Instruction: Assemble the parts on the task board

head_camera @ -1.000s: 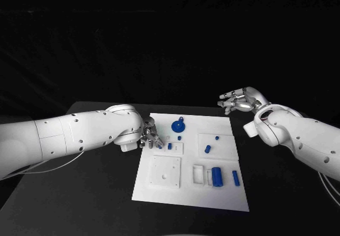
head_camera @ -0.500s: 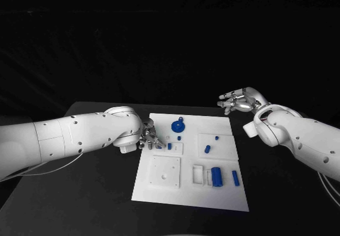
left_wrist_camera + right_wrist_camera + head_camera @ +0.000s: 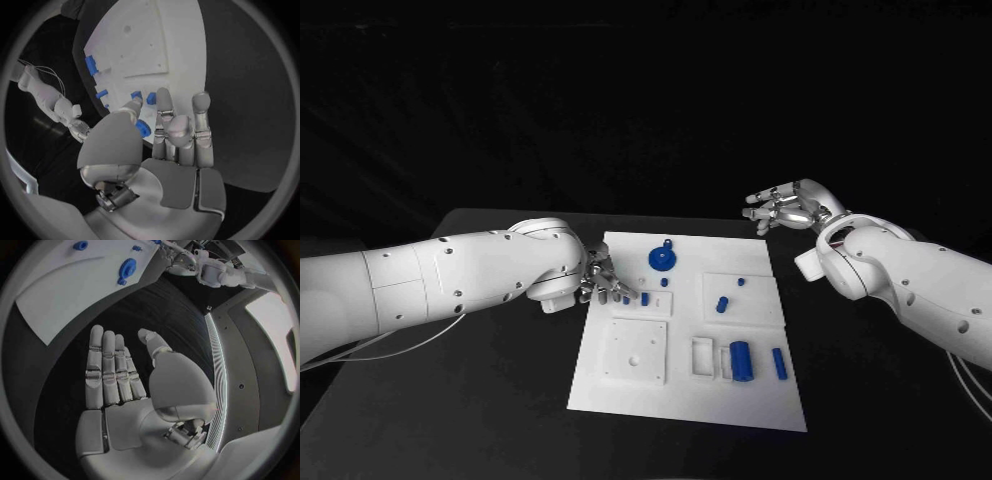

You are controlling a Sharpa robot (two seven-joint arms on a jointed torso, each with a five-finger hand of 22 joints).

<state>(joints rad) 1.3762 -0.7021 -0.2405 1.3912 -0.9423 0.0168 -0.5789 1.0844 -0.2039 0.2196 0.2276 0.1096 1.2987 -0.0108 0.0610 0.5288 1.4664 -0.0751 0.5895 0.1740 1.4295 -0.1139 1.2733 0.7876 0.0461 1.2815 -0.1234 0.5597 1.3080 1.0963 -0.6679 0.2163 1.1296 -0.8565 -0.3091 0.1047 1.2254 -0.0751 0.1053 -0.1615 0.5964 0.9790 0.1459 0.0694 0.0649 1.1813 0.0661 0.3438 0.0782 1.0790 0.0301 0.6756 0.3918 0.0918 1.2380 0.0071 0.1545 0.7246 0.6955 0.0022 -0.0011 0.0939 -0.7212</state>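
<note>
The white task board (image 3: 689, 395) lies in the middle of the black table. On it are a round blue part with a loop (image 3: 664, 258), small blue pegs (image 3: 646, 297) (image 3: 723, 303), a thick blue block (image 3: 741, 360) and a slim blue bar (image 3: 779, 362). My left hand (image 3: 606, 285) hovers at the board's left edge with its fingers stretched out and apart. The fingertips (image 3: 164, 95) lie just short of a small peg (image 3: 150, 98), and a blue part (image 3: 143, 128) shows partly behind the thumb. My right hand (image 3: 788, 208) hangs open above the far right corner, palm (image 3: 128, 415) bare.
A square white plate with a hole (image 3: 635, 350) and a white frame (image 3: 702, 355) sit on the board's near half. Black table (image 3: 473, 400) surrounds the board on all sides.
</note>
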